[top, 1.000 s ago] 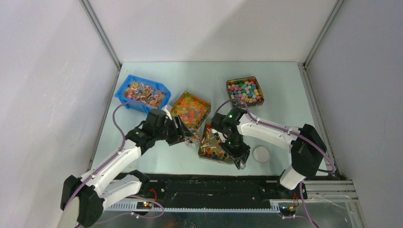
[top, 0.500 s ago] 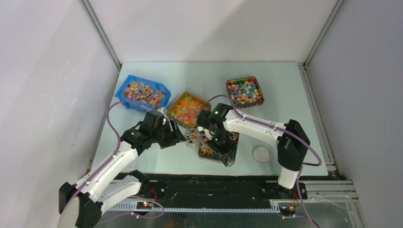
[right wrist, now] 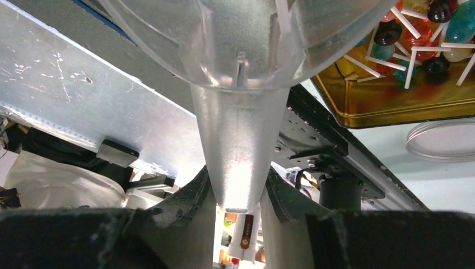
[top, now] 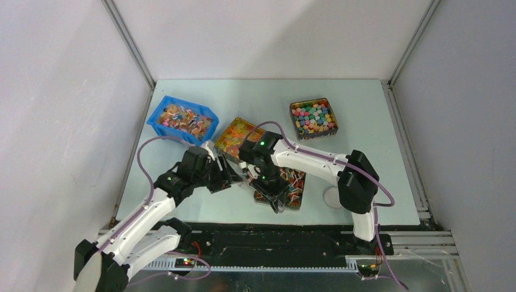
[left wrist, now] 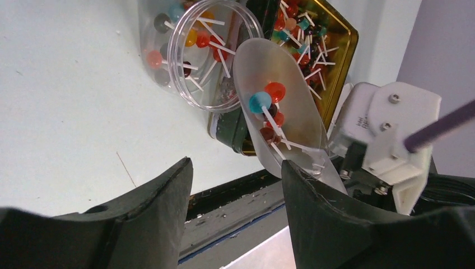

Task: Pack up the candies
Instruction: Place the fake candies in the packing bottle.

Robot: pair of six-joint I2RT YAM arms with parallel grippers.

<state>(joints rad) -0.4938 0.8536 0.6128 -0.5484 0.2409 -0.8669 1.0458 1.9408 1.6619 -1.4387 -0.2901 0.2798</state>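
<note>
1. The right gripper (right wrist: 238, 190): clenched on the handle of the scoop (left wrist: 291, 117), which sits squarely between both fingers.
2. The left gripper (left wrist: 235, 168): released, fingers wide apart, nothing between them. It is near the jar (left wrist: 193, 103) but apart from it.
3. The candies (left wrist: 268, 103): a small load in the scoop bowl, blue and red heads on white sticks. More lie in the jar. The bulk is in the tin (left wrist: 343, 47) behind the scoop.
4. Step in hand (judgement): tipping the scoop's load into the jar.
5. How to do it well (judgement):
   - Hold the tip over the mouth, inside the rim line.
   - Raise the handle slowly so the load slides head-first.
   - Watch for crosswise sticks, which may bridge the rim and drop onto the table (left wrist: 67, 112).
   - The jar is unheld and looks light, so a nudge from the tip could shift it. The left gripper is well placed to steady it.
6. Scoop, orientation: the long axis runs from the handle in the right gripper to the bowl tip. The tip points at the jar mouth and overlaps the rim in the left wrist view. Whether they touch cannot be told.
7. Candies, orientation: in the scoop, heads lie toward the tip and sticks trail back toward the handle, roughly along the bowl. In the jar and tin they lie every way.
</note>
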